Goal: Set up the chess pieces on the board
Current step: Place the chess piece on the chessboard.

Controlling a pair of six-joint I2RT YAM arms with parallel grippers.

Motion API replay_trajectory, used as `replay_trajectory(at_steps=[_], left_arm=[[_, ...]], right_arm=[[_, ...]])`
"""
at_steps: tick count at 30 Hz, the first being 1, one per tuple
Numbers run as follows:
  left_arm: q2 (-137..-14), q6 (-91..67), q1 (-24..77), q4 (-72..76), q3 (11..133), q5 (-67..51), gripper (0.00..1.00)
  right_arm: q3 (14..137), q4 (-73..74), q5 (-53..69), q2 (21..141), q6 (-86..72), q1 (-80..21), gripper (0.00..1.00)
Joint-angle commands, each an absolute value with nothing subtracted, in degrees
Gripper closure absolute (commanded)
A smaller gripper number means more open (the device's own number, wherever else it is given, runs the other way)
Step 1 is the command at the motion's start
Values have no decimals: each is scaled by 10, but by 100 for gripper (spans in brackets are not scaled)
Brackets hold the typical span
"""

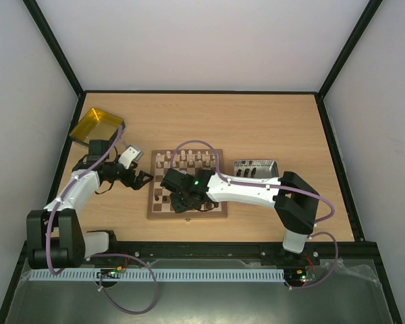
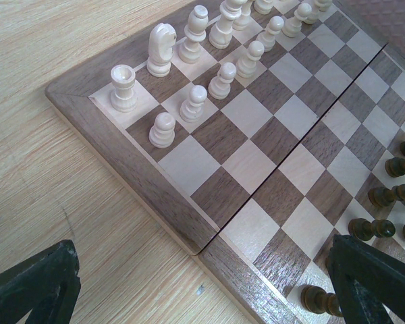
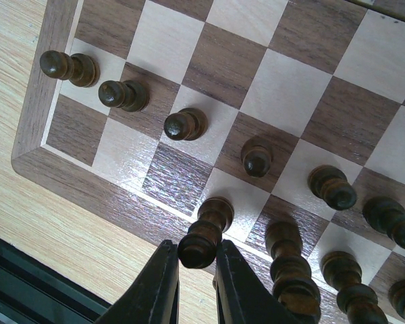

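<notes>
The board lies mid-table. Cream pieces stand in its two far rows and also show in the left wrist view. Dark pieces stand in the two near rows. My right gripper is part open just above the head of a dark piece, whose base rests upright on a light square of the nearest row. In the top view the right gripper hides that piece. My left gripper is open and empty, hovering at the board's left edge.
A yellow translucent tray sits at the far left. A grey metallic tray sits right of the board, partly under the right arm. Bare wooden table lies left of the board.
</notes>
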State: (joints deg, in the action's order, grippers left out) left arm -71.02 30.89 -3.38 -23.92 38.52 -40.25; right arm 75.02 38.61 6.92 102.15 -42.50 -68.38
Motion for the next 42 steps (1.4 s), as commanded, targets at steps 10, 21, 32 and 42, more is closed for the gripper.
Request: replay_trajectory(at_steps=[10, 21, 32, 42], left_arm=[[-709, 318, -32, -240, 378, -413, 0], [-709, 318, -32, -241, 378, -414, 0], [-708, 319, -32, -241, 377, -413, 1], [-708, 320, -32, -243, 377, -415, 1]], right_arm=[[747, 393, 58, 1035, -423, -688, 84], [748, 393, 59, 1034, -424, -688, 74], [751, 395, 47, 1025, -427, -689, 73], [793, 430, 10, 1006, -424, -688, 73]])
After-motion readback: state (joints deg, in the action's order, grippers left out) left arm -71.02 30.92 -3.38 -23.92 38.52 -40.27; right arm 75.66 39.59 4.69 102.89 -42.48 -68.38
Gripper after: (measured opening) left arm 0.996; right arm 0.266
